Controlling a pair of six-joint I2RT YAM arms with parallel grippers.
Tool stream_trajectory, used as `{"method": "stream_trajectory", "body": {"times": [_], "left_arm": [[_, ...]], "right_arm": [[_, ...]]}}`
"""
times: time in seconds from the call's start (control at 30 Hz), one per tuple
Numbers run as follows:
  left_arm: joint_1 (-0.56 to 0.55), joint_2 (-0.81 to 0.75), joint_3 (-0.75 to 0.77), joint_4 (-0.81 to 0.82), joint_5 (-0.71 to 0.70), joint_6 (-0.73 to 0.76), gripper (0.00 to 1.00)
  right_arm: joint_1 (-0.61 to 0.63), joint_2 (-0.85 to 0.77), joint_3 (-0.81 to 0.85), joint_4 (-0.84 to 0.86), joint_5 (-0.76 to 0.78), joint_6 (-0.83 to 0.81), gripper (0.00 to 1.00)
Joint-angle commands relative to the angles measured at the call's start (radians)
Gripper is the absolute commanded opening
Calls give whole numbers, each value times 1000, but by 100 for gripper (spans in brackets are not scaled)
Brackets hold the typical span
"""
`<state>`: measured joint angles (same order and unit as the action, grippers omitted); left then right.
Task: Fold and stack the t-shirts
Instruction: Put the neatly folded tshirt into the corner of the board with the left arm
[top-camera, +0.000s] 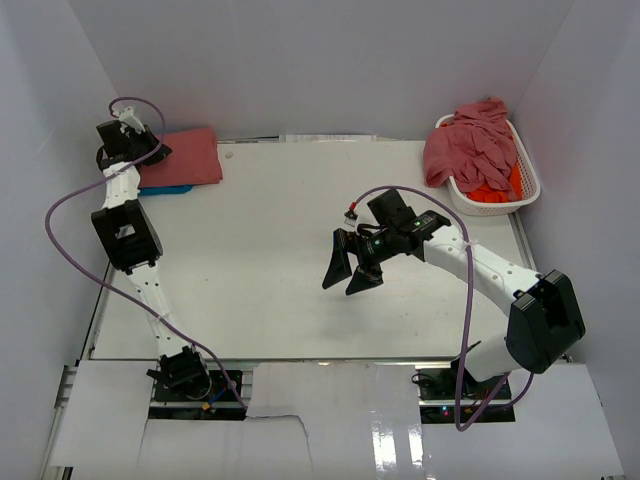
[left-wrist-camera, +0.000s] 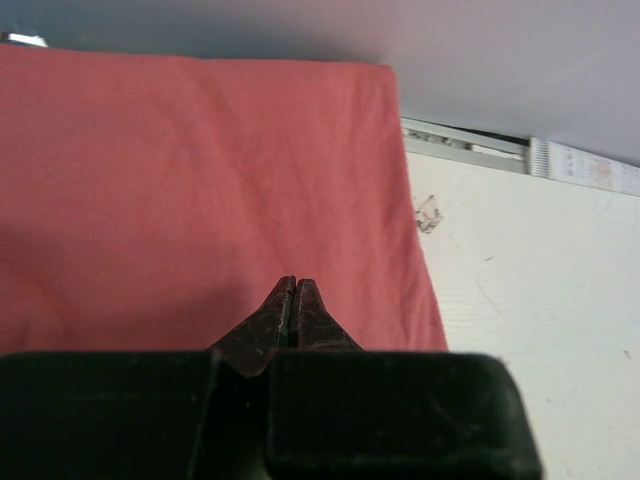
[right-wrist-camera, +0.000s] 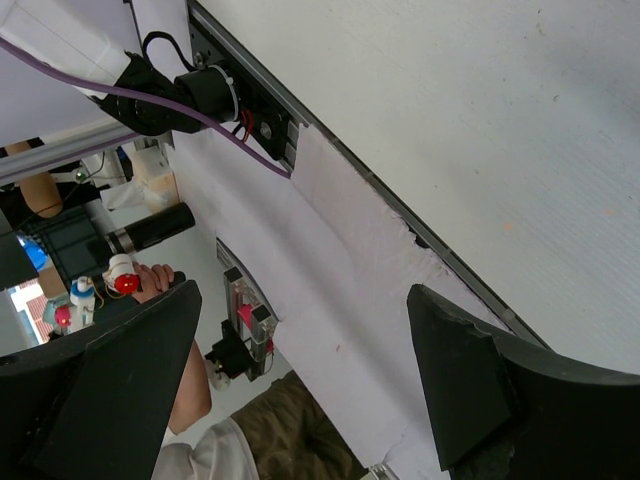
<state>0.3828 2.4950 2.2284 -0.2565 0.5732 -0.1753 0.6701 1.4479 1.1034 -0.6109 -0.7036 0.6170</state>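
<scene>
Bright even light, soft shadows, sharp

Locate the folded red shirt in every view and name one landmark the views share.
Top external: the red shirt lies at the table's far left corner.
Left wrist: it fills the left and centre, beyond the shut left gripper.
Right wrist: not in it.
Shared landmark: the white table.

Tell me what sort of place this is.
Likely a robotics lab booth: white panels enclose the table, left arm and right arm are bolted at its edge, and a person shows beside cluttered gear beyond.
</scene>
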Motion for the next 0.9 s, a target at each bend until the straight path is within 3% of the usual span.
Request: {"method": "stream_trajectory", "body": {"times": [0.0,0.33,0.87], "left_arm": [[5,-18,25,-4,-78,45,0],[2,-51,-45,74,-217,88,0],[1,-19,-119,111,-282,169,0]], "right_arm": [[8,2,12,-12,-19,-19,90],[8,37,29,-18,-27,-26,90],[8,80,59,-53,-42,-57,90]]}}
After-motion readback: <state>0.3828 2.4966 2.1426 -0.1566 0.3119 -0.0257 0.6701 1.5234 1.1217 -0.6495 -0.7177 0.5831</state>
